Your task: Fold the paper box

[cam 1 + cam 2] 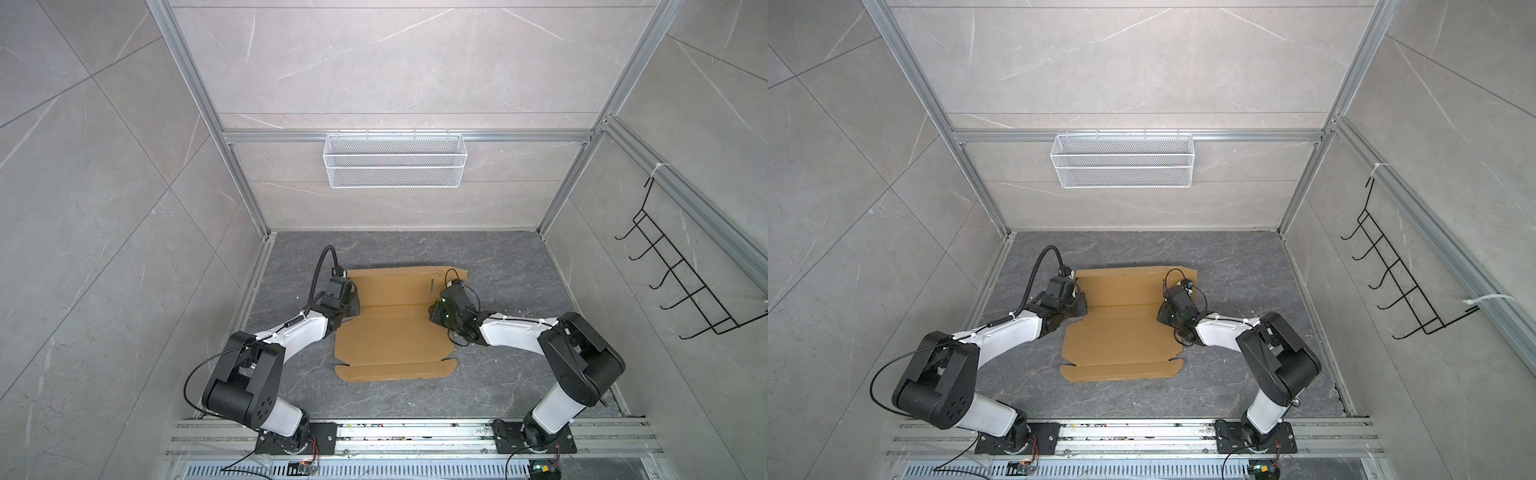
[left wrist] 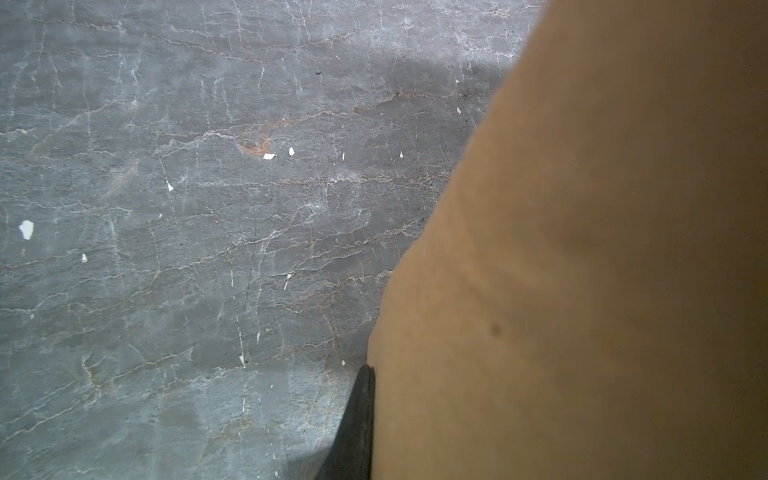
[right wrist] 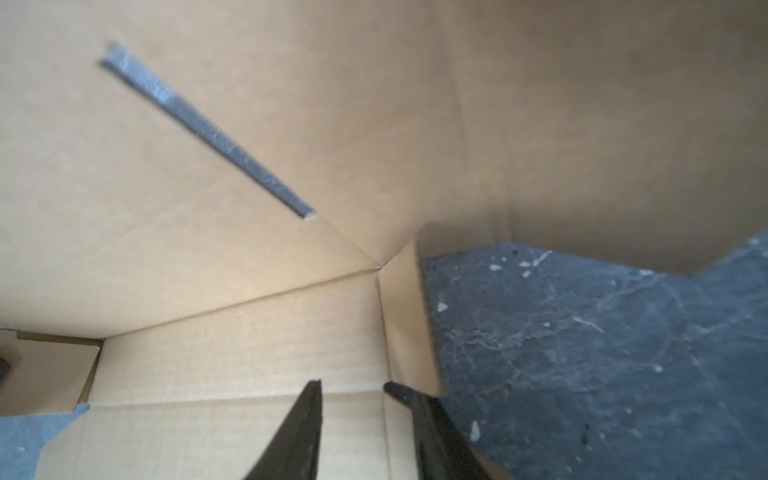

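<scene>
**Side flaps going up**

In a top view, the paper box (image 1: 395,336) lies mostly flat mid-surface (image 1: 507,266). Left wrist: left gripper (image 2: 372,370) pinching its side flap (image 2: 582,249). Right wrist: right gripper (image 3: 352,384) spread astride the opposite flap (image 3: 405,316). It looks best to close squarely near the crease.

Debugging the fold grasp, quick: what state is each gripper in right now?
Left gripper: closed on a flap of the paper box.
Right gripper: open, jaws apart over its side edge, nothing clamped.
</scene>
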Robot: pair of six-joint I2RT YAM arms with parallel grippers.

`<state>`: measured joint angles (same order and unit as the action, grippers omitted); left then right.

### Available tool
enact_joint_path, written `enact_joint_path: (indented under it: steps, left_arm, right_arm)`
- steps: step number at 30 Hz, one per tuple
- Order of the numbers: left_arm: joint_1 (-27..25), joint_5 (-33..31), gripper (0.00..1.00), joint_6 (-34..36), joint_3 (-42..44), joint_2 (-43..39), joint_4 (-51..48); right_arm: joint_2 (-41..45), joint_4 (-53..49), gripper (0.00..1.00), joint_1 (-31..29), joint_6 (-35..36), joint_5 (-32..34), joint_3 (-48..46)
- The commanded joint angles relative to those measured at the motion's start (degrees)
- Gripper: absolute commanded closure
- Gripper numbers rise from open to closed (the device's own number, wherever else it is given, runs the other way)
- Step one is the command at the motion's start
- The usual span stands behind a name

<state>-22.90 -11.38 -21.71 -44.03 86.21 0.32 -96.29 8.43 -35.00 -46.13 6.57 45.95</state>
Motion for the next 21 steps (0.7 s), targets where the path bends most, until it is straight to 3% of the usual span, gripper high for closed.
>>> enact_joint_path:
  steps: [1, 12, 17, 21]
  left_arm:
    - [-0.3, 0.2, 1.0, 1.6, 0.1, 1.0, -2.4]
    - [-0.4, 0.2, 1.0, 1.6, 0.7, 0.9, -1.7]
    - [-0.4, -0.2, 1.0, 1.6, 1.1, 0.5, -1.4]
    - [-0.3, -1.1, 1.0, 2.1, 1.4, -0.2, -1.7]
  right_arm:
    - [0.2, -4.4, 0.67, -1.0, 3.2, 3.3, 2.8]
    - [-3.3, -4.1, 0.82, -2.1, 4.1, -0.6, 5.3]
    - [-3.7, -3.6, 0.82, -2.1, 4.8, -2.9, 6.3]
    - [-0.5, -4.5, 0.75, -1.5, 8.2, -3.9, 6.1]
